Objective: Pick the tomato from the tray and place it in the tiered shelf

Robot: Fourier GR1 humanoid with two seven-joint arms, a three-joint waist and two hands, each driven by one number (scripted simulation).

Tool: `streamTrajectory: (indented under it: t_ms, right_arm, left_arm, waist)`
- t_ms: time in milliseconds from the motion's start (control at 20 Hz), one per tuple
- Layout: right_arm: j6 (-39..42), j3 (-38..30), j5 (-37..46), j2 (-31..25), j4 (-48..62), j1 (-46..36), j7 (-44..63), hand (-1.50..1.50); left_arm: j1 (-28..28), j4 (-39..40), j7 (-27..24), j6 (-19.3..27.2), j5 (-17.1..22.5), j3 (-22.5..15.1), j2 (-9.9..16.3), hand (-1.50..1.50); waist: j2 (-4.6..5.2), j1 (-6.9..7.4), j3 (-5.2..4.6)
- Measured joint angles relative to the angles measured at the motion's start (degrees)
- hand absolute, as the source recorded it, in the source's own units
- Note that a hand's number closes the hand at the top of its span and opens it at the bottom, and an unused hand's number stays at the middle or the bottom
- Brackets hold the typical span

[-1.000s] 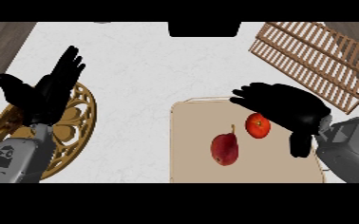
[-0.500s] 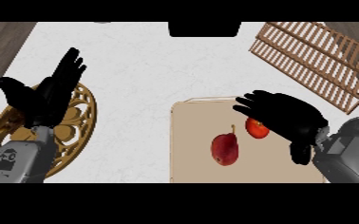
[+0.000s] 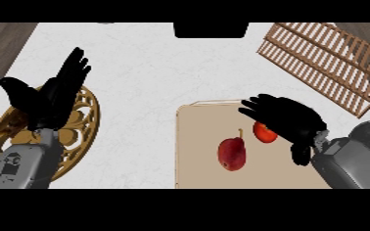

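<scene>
Slatted wooden shelf [image 3: 318, 63], matt beige tray [image 3: 202, 151], glossy red tomato [image 3: 265, 132], white marbled smooth counter [image 3: 166, 68], golden metal-looking trivet [image 3: 83, 127]

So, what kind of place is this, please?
Probably a kitchen counter: a white marbled worktop holds a beige rectangular tray with a small red tomato and a dark red pear-shaped fruit, plus a slatted wooden shelf.

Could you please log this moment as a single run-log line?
phase: reaching | right hand: open over tomato, no grasp | tomato: on tray beside dark red fruit | left hand: open, resting | tiered shelf: upper right
</scene>
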Motion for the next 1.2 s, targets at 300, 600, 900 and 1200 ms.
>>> streamTrajectory:
  t_ms: [300,600,900,1200]
  right_arm:
    - [-2.34,-0.58,4.78,3.17,4.70,1.02,-3.13,-1.50]
    - [-3.23,-2.19,8.41,6.09,9.40,0.97,-5.50,-1.50]
    - [-5.39,-2.38,12.55,9.29,15.63,0.45,-7.81,1.50]
    - [-10.50,-1.96,16.09,9.86,17.70,-0.38,-12.28,1.50]
  left_arm:
    - [-0.21,0.83,-0.21,-1.75,-0.50,1.88,-0.42,0.00]
    - [0.33,-0.62,0.67,-2.72,-1.14,2.98,-1.09,0.00]
    - [0.76,-0.50,0.14,-3.26,-2.76,3.20,-2.32,0.00]
    - [-0.47,1.15,-0.54,-3.12,-3.81,3.63,-3.49,0.00]
  waist:
    - [0.01,0.02,0.00]
    - [-0.01,0.06,-0.01]
    - [-0.07,0.10,-0.05]
    - [-0.30,0.05,-0.27]
